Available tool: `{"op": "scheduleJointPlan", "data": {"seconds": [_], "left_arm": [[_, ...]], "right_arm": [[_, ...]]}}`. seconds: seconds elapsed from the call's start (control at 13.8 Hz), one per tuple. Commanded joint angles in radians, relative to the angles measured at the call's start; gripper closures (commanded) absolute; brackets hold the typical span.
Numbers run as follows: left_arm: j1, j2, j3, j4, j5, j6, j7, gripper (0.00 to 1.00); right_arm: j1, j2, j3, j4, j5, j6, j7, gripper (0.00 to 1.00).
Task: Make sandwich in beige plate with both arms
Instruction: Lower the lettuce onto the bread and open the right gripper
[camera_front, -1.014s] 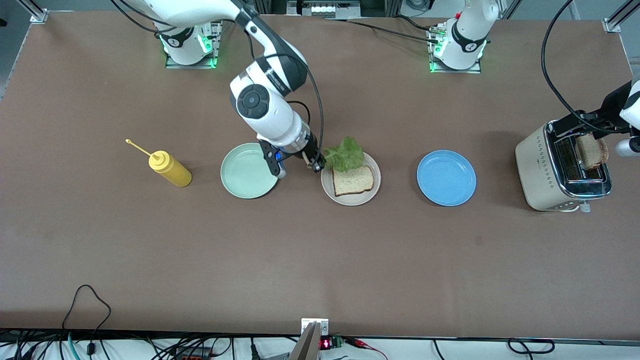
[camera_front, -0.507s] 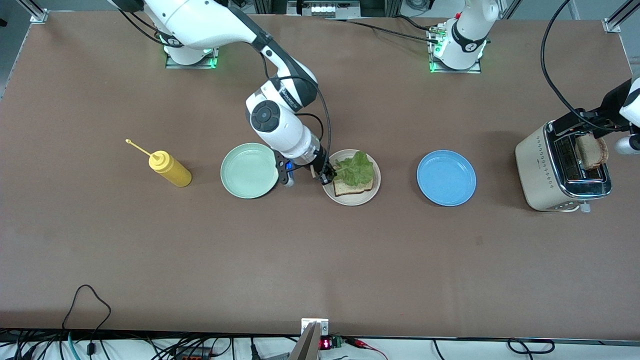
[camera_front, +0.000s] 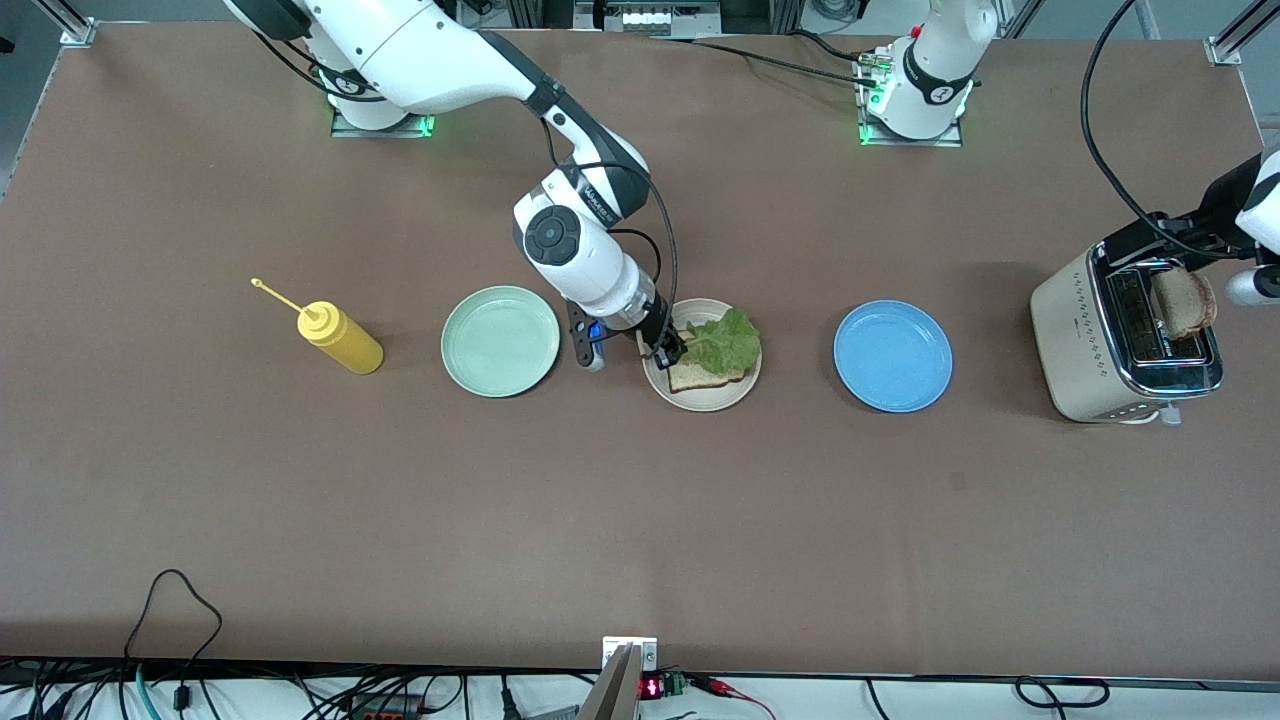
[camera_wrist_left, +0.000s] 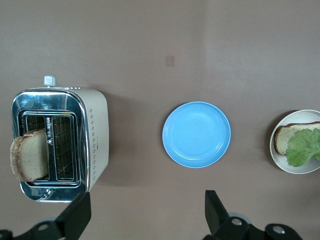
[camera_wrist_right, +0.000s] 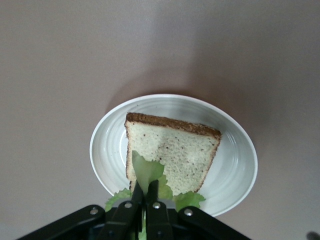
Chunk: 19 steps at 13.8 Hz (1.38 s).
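The beige plate (camera_front: 712, 396) sits mid-table between a mint green plate and a blue plate, and holds one slice of bread (camera_front: 700, 378) (camera_wrist_right: 172, 152). My right gripper (camera_front: 668, 356) (camera_wrist_right: 146, 190) hangs low over the plate's rim, shut on the stem of a ruffled green lettuce leaf (camera_front: 725, 344) (camera_wrist_right: 146, 172) that drapes over the slice. A second slice of bread (camera_front: 1182, 302) (camera_wrist_left: 29, 161) stands in a slot of the toaster (camera_front: 1120, 345) (camera_wrist_left: 62, 137). My left gripper (camera_wrist_left: 145, 212) is open and empty, high beside the toaster.
The mint green plate (camera_front: 500, 341) lies toward the right arm's end, with a yellow squeeze bottle (camera_front: 335, 337) past it. The blue plate (camera_front: 892, 355) (camera_wrist_left: 196, 134) lies between the beige plate and the toaster. Cables run along the table edge nearest the front camera.
My right gripper has carried the lettuce from the beige plate's edge to over the bread slice and lowered it. The left arm has barely moved.
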Motion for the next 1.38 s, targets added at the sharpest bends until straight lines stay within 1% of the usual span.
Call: {"op": "scheduleJointPlan", "data": {"seconds": [0.0, 0.22, 0.36, 0.43, 0.58, 0.72, 0.87, 0.94, 1.16, 1.3], "left_arm": [[0.002, -0.002, -0.001, 0.009, 0.009, -0.005, 0.007, 0.00], [0.004, 0.003, 0.001, 0.018, 0.015, -0.005, 0.012, 0.00], [0.004, 0.008, 0.004, 0.020, 0.017, -0.005, 0.012, 0.00], [0.004, 0.008, 0.004, 0.018, 0.017, -0.005, 0.012, 0.00], [0.004, 0.008, 0.004, 0.020, 0.017, -0.005, 0.014, 0.00], [0.004, 0.008, 0.004, 0.020, 0.017, -0.004, 0.011, 0.00], [0.004, 0.020, 0.008, 0.026, 0.020, -0.007, 0.014, 0.00], [0.005, 0.023, 0.008, 0.038, 0.017, -0.011, 0.015, 0.00], [0.004, 0.035, 0.005, 0.041, 0.014, -0.016, 0.018, 0.00], [0.001, 0.051, 0.002, 0.046, 0.014, -0.017, 0.014, 0.00]], "right_arm": [[0.009, 0.035, -0.005, 0.051, 0.008, 0.008, 0.017, 1.00], [0.009, 0.062, -0.005, 0.078, 0.008, 0.008, 0.017, 1.00], [0.011, 0.072, -0.005, 0.080, 0.008, 0.008, 0.016, 0.76], [0.014, 0.076, -0.005, 0.080, 0.006, 0.008, 0.014, 0.68], [0.015, 0.078, -0.005, 0.080, 0.003, 0.008, 0.010, 0.27], [0.014, 0.076, -0.005, 0.078, -0.003, 0.005, -0.001, 0.00], [0.009, 0.060, -0.005, 0.078, -0.008, -0.006, -0.004, 0.00], [0.005, 0.035, -0.005, 0.074, -0.009, -0.015, -0.007, 0.00], [-0.014, -0.046, -0.005, 0.071, -0.008, -0.121, -0.013, 0.00], [-0.041, -0.120, -0.005, 0.056, -0.008, -0.201, -0.065, 0.00]]}}
